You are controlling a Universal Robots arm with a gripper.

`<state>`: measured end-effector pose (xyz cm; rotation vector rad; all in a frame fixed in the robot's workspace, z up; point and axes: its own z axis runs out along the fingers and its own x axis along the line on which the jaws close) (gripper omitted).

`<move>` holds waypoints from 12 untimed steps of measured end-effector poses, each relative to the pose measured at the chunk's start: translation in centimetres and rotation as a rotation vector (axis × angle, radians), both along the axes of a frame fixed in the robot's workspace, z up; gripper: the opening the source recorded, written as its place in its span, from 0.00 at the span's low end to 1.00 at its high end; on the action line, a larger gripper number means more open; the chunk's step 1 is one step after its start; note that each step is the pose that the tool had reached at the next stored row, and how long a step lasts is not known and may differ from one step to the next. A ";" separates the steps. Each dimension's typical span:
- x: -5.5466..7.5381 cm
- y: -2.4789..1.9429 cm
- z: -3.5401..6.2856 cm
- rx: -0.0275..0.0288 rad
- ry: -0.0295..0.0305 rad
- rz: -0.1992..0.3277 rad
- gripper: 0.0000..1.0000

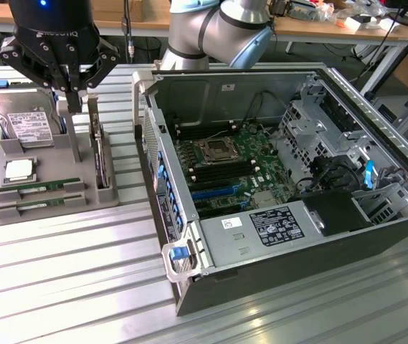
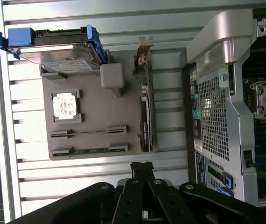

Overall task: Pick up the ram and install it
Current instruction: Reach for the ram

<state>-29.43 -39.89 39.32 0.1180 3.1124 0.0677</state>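
Two green ram sticks lie side by side in slots of the grey holder tray point(image 1: 53, 208): one ram point(image 1: 40, 187) point(image 2: 88, 132) and its twin point(image 1: 37, 203) point(image 2: 89, 150) nearer the tray's front edge. My gripper point(image 1: 75, 92) point(image 2: 141, 166) hangs above the back of the tray, well over the sticks, with its black fingers pressed together and nothing between them. The open computer case point(image 1: 282, 236) stands at the exterior view's right, its motherboard point(image 1: 225, 161) showing long black memory slots point(image 1: 214, 172) beside the processor socket.
On the tray also sit a silver hard drive point(image 1: 24, 118), a square silver processor point(image 1: 19, 170) and an upright expansion card point(image 1: 100, 154). The case's metal wall point(image 1: 153, 136) rises just beside the tray. Everything rests on a ribbed metal table point(image 1: 67, 287).
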 end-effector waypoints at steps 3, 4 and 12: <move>-0.2 0.00 0.00 0.0000 0.0000 0.000 0.11; -0.3 0.00 0.00 0.0000 0.0001 0.000 0.11; -0.9 0.00 0.01 0.0000 0.0001 0.000 0.11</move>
